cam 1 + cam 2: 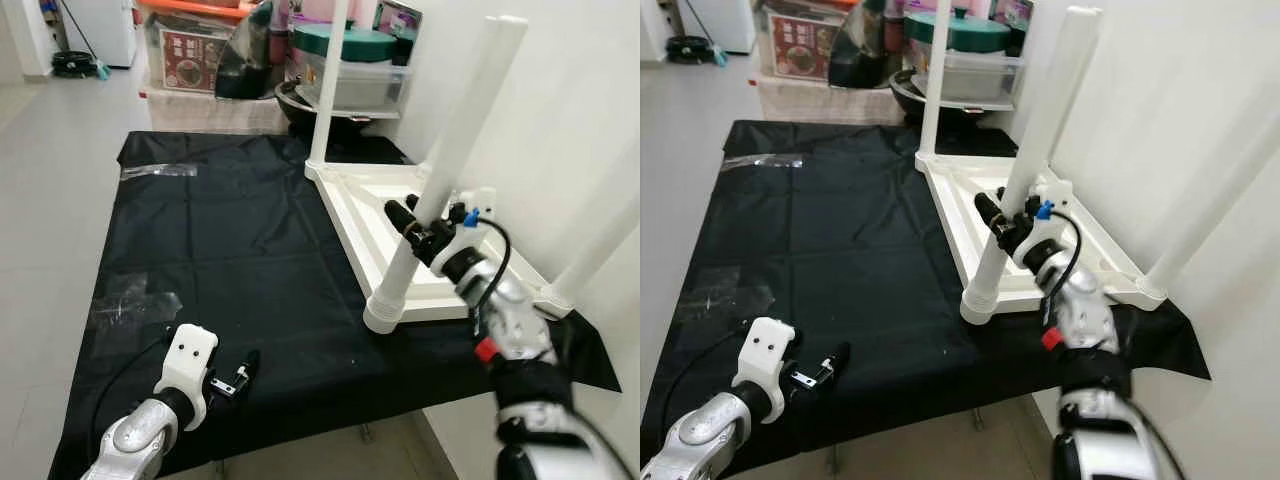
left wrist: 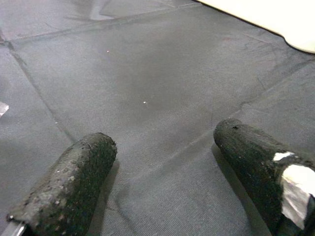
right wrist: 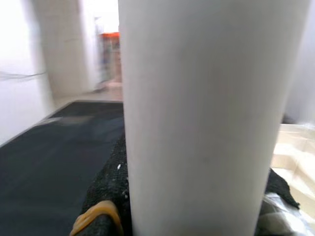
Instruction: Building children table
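My worry from here is the leg [image 1: 440, 170]: it leans off vertical, its foot collar sitting at the near corner of the upturned tabletop [image 1: 375, 215], and if I push or twist while it is tilted it may jam crooked in the socket or pop out and swing against the wall. The tabletop lies underside-up on the black cloth [image 1: 220, 250], close to the cloth's right edge beside the wall, so a hard shove could also slide the whole frame on that cloth. Another leg [image 1: 328, 90] stands at the far corner and a third [image 1: 600, 245] angles off the right corner; knocking either would undo work already done, I judge. My right gripper [image 1: 418, 222] is clamped around the leaning leg partway up, a black finger [image 1: 398, 213] showing on its near side, and in the right wrist view the white tube sits tight against the pads. My left gripper [image 1: 243, 372] rests on bare cloth near the front edge, fingers [image 2: 74, 182] spread apart with nothing between them.
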Robot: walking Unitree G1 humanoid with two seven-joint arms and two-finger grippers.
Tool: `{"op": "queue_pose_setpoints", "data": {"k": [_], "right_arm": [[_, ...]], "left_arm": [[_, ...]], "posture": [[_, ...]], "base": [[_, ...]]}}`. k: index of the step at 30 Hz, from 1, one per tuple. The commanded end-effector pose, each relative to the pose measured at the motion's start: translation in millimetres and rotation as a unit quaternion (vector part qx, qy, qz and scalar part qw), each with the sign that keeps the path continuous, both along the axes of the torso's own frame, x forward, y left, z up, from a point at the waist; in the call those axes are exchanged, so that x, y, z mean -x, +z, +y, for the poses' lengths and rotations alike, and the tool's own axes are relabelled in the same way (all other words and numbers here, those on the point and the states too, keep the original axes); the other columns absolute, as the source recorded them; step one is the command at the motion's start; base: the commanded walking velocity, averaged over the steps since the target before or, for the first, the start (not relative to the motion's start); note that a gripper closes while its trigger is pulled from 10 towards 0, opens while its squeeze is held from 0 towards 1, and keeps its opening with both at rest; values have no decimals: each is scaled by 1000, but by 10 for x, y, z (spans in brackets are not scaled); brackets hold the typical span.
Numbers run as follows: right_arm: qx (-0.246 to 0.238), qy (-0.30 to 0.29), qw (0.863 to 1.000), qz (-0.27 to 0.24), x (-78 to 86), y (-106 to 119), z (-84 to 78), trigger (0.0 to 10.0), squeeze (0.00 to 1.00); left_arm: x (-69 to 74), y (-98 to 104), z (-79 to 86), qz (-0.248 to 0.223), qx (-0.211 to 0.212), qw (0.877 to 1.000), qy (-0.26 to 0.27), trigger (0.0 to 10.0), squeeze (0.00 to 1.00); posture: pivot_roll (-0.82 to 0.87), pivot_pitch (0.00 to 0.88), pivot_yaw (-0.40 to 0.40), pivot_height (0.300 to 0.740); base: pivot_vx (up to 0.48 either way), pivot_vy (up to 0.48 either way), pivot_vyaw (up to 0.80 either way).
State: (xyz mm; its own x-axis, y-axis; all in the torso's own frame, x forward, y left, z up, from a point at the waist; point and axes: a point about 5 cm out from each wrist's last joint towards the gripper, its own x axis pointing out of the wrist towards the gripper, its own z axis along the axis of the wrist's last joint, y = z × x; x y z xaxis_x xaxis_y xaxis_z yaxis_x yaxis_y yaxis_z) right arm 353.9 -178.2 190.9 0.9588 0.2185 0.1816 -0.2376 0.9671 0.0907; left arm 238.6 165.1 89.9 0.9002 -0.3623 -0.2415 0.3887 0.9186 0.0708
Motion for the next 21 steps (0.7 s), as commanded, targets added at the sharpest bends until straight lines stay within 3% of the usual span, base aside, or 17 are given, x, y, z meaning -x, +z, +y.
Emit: {"op": "queue_pose_setpoints", "data": {"k": [1, 6, 7, 9, 14, 17, 21], "right_arm": [[2, -76, 996, 42, 78, -197, -96, 0, 0], [37, -140, 988, 58, 179, -244, -42, 0, 0], [40, -211, 973, 81, 216, -272, -61, 0, 0], [33, -255, 961, 97, 230, -292, -77, 0, 0], [29, -273, 956, 103, 257, -288, -65, 0, 0], [18, -322, 940, 113, 265, -267, -27, 0, 0], [9, -354, 928, 117, 260, -254, 7, 0, 0]], "left_arm": [[21, -46, -23, 8, -2, 1000, -5, 10000, 0], [16, -49, -34, 8, -1, 1000, -5, 10000, 0], [9, -49, -45, 8, 0, 1000, -6, 10000, 0], [6, -51, -49, 8, 0, 1000, -6, 10000, 0], [5, -52, -49, 8, 0, 1000, -6, 10000, 0], [-1, -56, -63, 7, -1, 1000, -7, 10000, 0], [-4, -57, -67, 7, -1, 1000, -7, 10000, 0]], "posture": [[63, 0, -134, 740], [63, 0, -137, 740], [64, 0, -139, 740], [63, 0, -141, 740], [63, 0, -141, 740], [66, 0, -149, 740], [66, 0, -149, 740]], "base": [[0, 0, 0], [0, 0, 0], [0, 0, 0], [0, 0, 0], [0, 0, 0], [0, 0, 0], [0, 0, 0]]}}
